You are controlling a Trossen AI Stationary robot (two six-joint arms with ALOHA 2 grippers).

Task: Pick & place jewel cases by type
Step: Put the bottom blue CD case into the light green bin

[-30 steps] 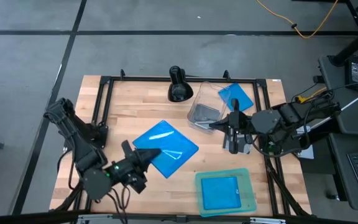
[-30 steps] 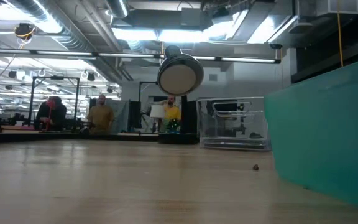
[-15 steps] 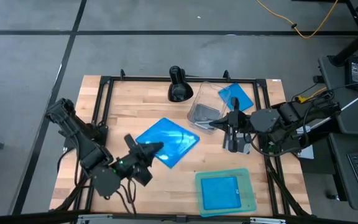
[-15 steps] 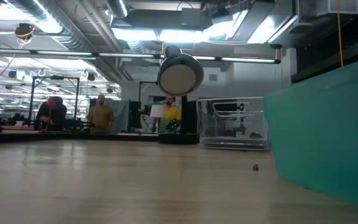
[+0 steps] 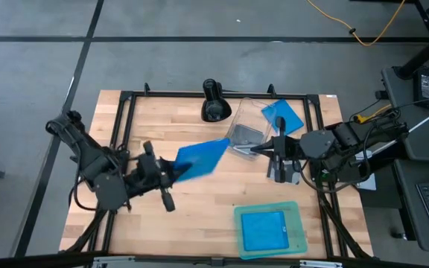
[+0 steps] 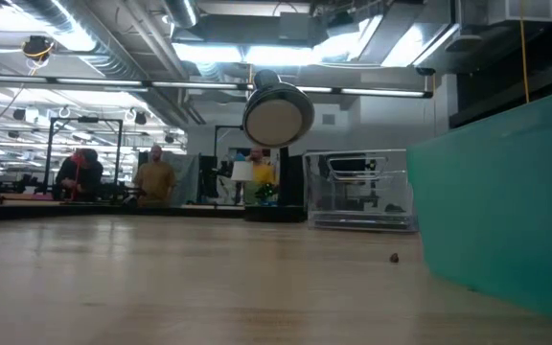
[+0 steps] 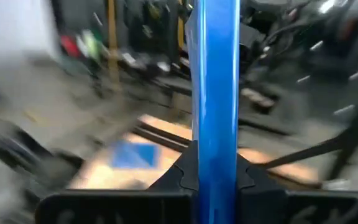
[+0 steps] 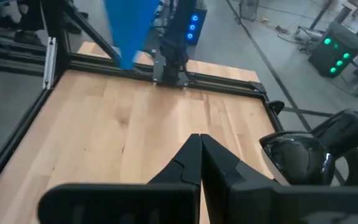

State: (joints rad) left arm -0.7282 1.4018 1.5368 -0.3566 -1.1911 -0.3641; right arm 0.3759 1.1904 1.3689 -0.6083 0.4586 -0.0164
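Note:
My left gripper [image 5: 173,173] is shut on a bright blue jewel case [image 5: 200,157], held in the air over the table's middle and tipped nearly on edge. In the left wrist view the case [image 7: 215,87] shows edge-on. A second blue case [image 5: 283,115] lies flat by the far right corner. A third [image 5: 264,229] lies in the teal tray [image 5: 302,237]. My right gripper [image 5: 262,149] is shut and hovers beside the clear tub [image 5: 244,125], which holds something grey. I cannot make out the black-and-clear disc cases. My left gripper pinches the blue case's near edge [image 7: 215,163] between its two fingers [image 7: 188,175], one on each flat face. It comes level from the table's left side. The case is lifted clear of the table, stands nearly on edge and points toward the tub.
A black round-headed desk lamp stands at the far edge, beside the tub. The teal tray's wall [image 6: 506,211] fills the right of the low view, and the tub [image 6: 362,192] stands farther off. A black frame rims the table. People stand in the room behind.
My left gripper has rolled its wrist and moved slightly toward the far edge. The blue case it holds has turned from lying nearly flat in the air to standing almost on edge. My right arm has kept still.

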